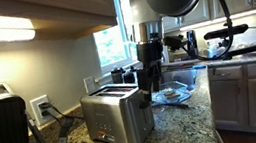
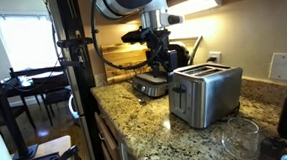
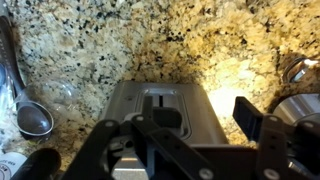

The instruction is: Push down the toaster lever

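The brushed-steel two-slot toaster stands on the granite counter and shows in both exterior views. My gripper hangs just above and beside the toaster's far end, close to it but apart. In the wrist view the toaster's end face lies below me, with the dark lever knob in its slot. The gripper is open and empty, its fingers spread to either side of the lever.
A dark grill-like appliance stands beside the toaster, and a wall outlet is behind it. A clear glass plate sits behind the gripper. A clear glass stands at the counter front. A metal spoon lies on the counter.
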